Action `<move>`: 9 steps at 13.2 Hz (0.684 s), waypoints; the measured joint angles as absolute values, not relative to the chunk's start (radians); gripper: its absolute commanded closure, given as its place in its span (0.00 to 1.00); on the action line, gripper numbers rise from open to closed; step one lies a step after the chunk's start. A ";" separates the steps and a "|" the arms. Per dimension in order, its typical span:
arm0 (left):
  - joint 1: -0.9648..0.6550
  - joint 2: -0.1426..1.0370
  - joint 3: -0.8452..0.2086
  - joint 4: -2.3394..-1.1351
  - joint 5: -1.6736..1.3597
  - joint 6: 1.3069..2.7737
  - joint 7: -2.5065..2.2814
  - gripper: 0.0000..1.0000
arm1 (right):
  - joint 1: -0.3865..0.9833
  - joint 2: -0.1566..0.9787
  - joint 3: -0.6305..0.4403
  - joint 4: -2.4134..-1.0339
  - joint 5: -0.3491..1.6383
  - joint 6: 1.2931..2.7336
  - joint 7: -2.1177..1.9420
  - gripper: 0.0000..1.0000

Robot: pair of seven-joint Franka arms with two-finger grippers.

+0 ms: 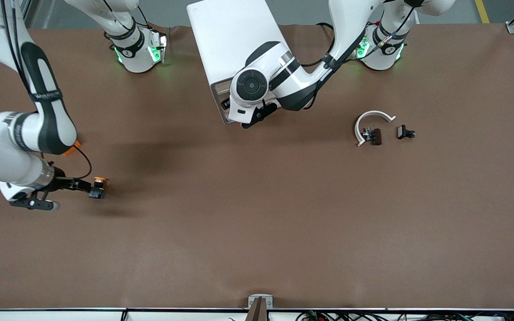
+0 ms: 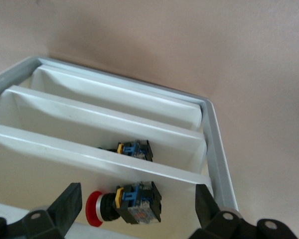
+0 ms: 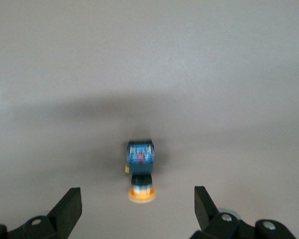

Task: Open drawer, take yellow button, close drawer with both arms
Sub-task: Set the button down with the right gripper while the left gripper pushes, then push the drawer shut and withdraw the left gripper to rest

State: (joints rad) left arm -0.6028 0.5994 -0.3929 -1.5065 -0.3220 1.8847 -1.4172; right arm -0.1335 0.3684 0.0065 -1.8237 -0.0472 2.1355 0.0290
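The button (image 1: 99,187), with an orange-yellow cap and a blue-grey base, lies on its side on the brown table toward the right arm's end. My right gripper (image 1: 88,187) is above it and open. In the right wrist view the button (image 3: 141,174) lies free just ahead of the spread fingers (image 3: 70,204), untouched. The white cabinet (image 1: 234,40) stands between the arm bases. My left gripper (image 1: 257,117) is open at the cabinet's front, over a pulled-out drawer (image 2: 179,172). The left wrist view shows its fingers (image 2: 65,204) spread and holding nothing.
In the open drawer lies a red-capped push-button (image 2: 97,209); another blue-based part (image 2: 134,149) lies in the drawer beside it. A white curved strip with a black clip (image 1: 370,129) and a small black clip (image 1: 405,132) lie toward the left arm's end. An orange block (image 1: 72,148) shows under the right arm.
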 measured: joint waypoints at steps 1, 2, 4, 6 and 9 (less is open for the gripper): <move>-0.603 0.604 -0.393 -1.506 -0.326 1.885 -1.417 0.00 | -0.133 0.338 0.008 -1.777 -0.047 2.039 0.028 0.00; -0.602 0.608 -0.393 -1.506 -0.329 1.885 -1.418 0.00 | -0.133 0.312 0.010 -1.718 -0.047 1.932 0.025 0.00; -0.601 0.611 -0.393 -1.506 -0.332 1.885 -1.419 0.00 | -0.132 0.278 0.014 -1.571 -0.047 1.718 0.008 0.00; -0.601 0.611 -0.393 -1.504 -0.333 1.886 -1.421 0.00 | -0.132 0.265 0.015 -1.448 -0.047 1.583 0.001 0.00; -0.597 0.611 -0.384 -1.487 -0.326 1.891 -1.434 0.00 | -0.132 0.267 0.013 -1.354 -0.049 1.467 -0.008 0.00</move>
